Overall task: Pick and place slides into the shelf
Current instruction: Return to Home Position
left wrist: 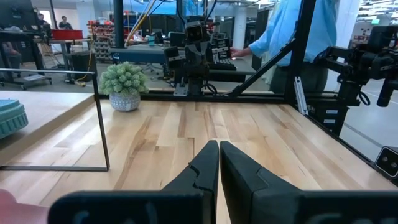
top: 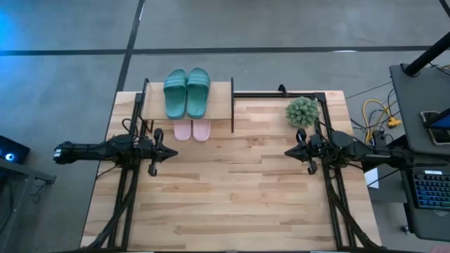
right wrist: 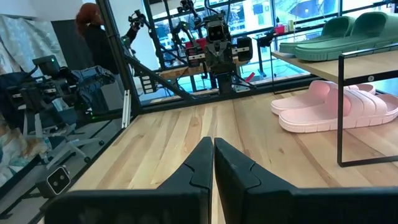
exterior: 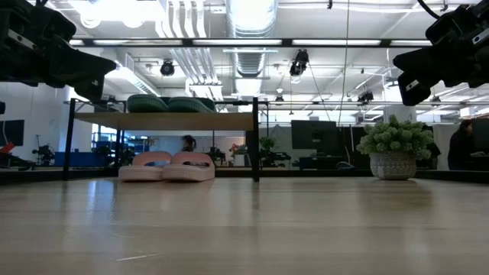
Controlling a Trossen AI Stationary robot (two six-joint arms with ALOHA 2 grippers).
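Observation:
The teal-green pair of slides (top: 187, 92) lies side by side on the shelf's light wood top board (top: 219, 102). The pale pink pair (top: 192, 130) lies on the table under that board, heels sticking out toward the near side; it also shows in the low view (exterior: 166, 166) and the right wrist view (right wrist: 336, 107). My left gripper (top: 174, 150) is shut and empty, above the table near the shelf's near left corner. My right gripper (top: 287, 151) is shut and empty, near the plant.
A fuzzy green plant in a pot (top: 302, 111) stands at the table's far right, right of the shelf. A black metal frame (top: 325, 105) borders the table. A person in a blue shirt (left wrist: 292, 37) stands beyond the table in the left wrist view.

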